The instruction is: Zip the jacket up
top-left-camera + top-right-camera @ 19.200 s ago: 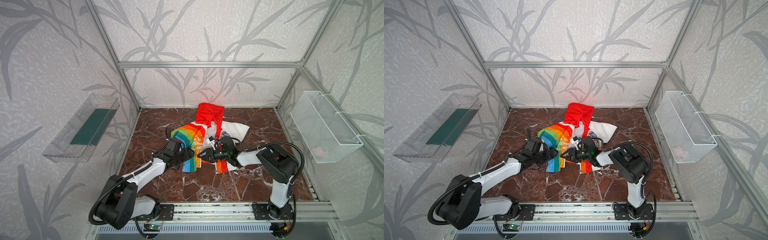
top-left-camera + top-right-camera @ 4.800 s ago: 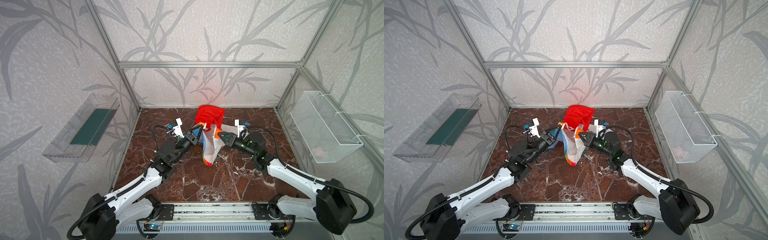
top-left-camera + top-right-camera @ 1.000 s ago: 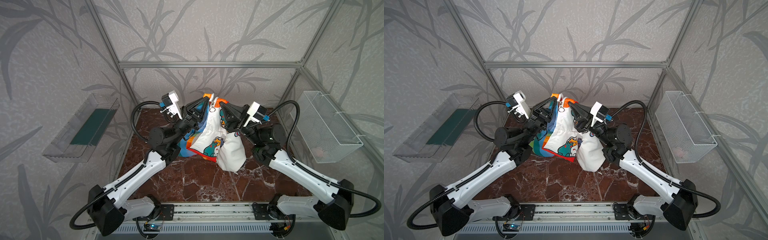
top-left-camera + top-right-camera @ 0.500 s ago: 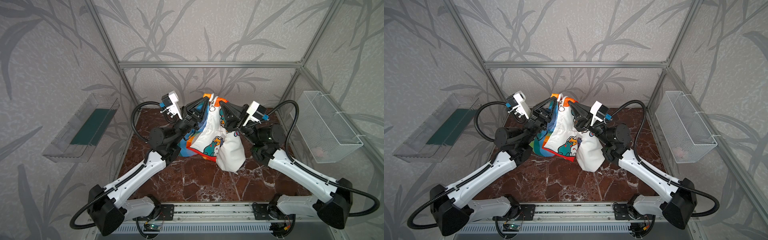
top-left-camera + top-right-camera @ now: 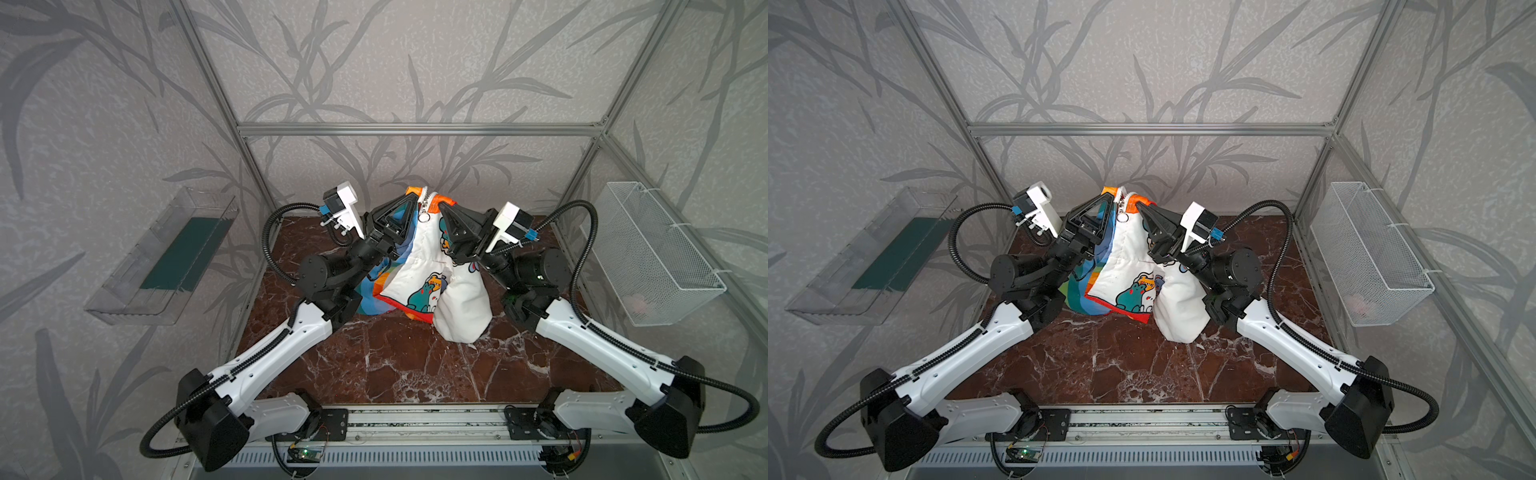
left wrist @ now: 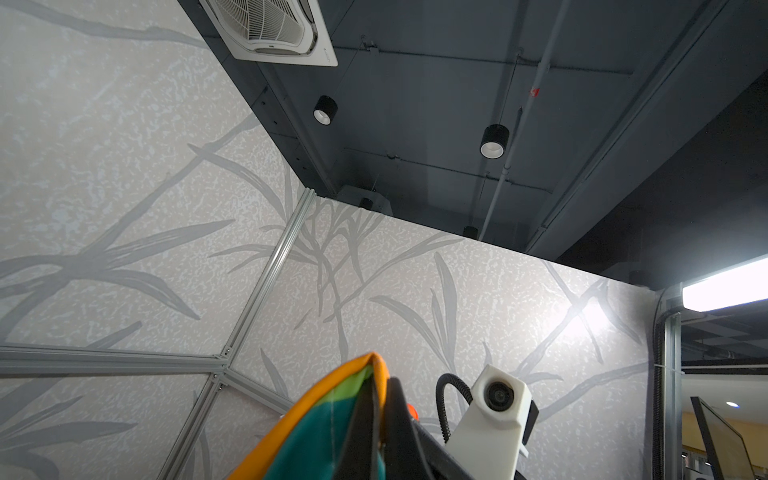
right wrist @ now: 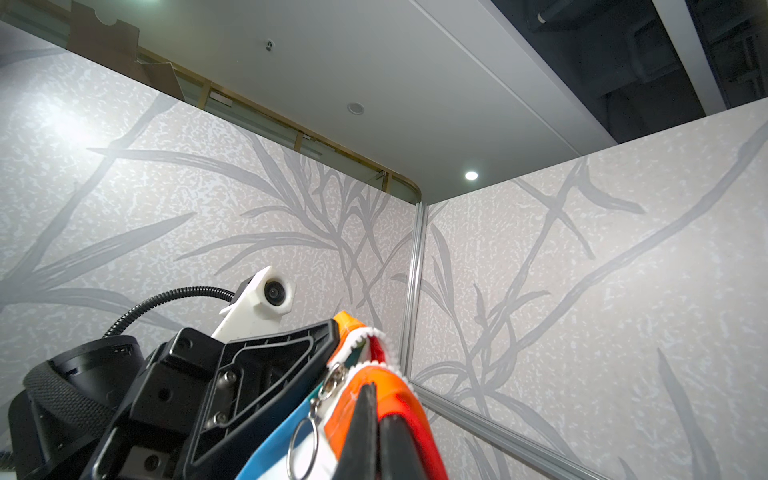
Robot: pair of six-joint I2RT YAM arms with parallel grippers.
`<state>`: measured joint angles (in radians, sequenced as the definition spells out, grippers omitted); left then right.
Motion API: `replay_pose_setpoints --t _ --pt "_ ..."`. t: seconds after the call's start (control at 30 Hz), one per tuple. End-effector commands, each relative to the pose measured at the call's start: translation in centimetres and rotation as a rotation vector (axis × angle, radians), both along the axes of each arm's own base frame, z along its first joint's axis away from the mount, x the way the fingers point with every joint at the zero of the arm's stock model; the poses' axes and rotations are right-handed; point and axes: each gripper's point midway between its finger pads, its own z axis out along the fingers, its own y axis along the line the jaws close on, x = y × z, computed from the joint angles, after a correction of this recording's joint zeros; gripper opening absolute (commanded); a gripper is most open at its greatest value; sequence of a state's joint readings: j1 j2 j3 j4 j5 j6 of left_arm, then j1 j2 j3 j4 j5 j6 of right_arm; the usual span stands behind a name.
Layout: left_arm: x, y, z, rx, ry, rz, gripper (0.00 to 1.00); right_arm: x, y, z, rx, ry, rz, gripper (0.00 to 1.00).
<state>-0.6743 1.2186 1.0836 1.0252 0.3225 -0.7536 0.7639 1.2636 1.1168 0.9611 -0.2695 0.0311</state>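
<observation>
The jacket (image 5: 419, 266) (image 5: 1125, 257) hangs in the air in both top views. It is white with cartoon animals, and its lower folds hang above the marble floor (image 5: 395, 365). My left gripper (image 5: 411, 198) (image 5: 1104, 198) is shut on its orange-trimmed upper edge at the left of the zipper. My right gripper (image 5: 442, 206) (image 5: 1139, 206) is shut on the edge at the right. The zipper's ring pull (image 5: 424, 216) (image 7: 302, 444) dangles between them. The left wrist view shows the left gripper (image 6: 384, 382) pinching orange and teal fabric (image 6: 316, 432). The right gripper (image 7: 374, 390) pinches orange trim (image 7: 390, 386).
A white wire basket (image 5: 660, 257) hangs on the right wall. A clear tray with a green liner (image 5: 166, 257) hangs on the left wall. An aluminium rail (image 5: 415, 419) runs along the front, and frame posts stand at the back corners.
Over the past seconds both grippers have raised the jacket from the floor to high at the back. In the last second almost nothing has moved.
</observation>
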Motion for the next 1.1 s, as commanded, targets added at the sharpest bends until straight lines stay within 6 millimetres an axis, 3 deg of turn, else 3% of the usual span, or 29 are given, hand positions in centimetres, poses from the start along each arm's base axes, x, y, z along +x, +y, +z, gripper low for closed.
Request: replay_pose_setpoints --t 0.0,1.07 --pt "-1.3 0.85 1.96 -0.048 -0.063 -0.002 0.0 -1.72 -1.66 2.12 0.076 -0.057 0.004 0.0" --pt "-1.13 0.7 1.75 -0.06 -0.05 -0.024 0.0 -1.66 -1.62 2.07 0.087 -0.047 0.01 0.0"
